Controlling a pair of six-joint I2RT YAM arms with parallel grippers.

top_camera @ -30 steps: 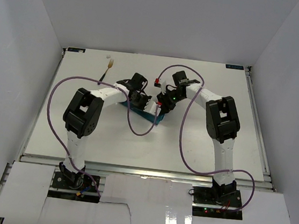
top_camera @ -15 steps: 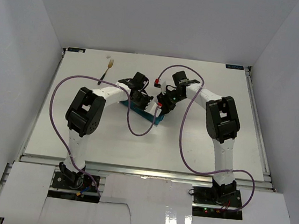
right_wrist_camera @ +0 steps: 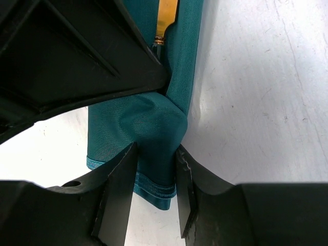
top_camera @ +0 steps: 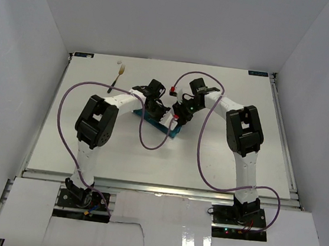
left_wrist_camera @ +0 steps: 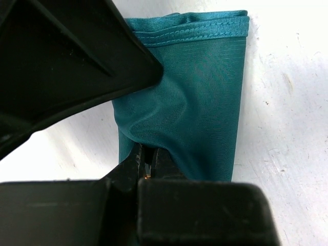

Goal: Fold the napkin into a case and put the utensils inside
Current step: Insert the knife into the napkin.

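The left gripper is squeezing tight on a fold of the teal napkin. The right gripper is pinching its bunched edge, and the gold knife is poking out just past it. The fork is lying well apart.

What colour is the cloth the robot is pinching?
The napkin is plain teal blue-green, with no pattern. It shows best in the left wrist view.

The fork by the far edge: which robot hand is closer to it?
Left. The left hand holds the napkin, just right of the fork and lower in the top view. The right hand holds the napkin too, but even farther right.
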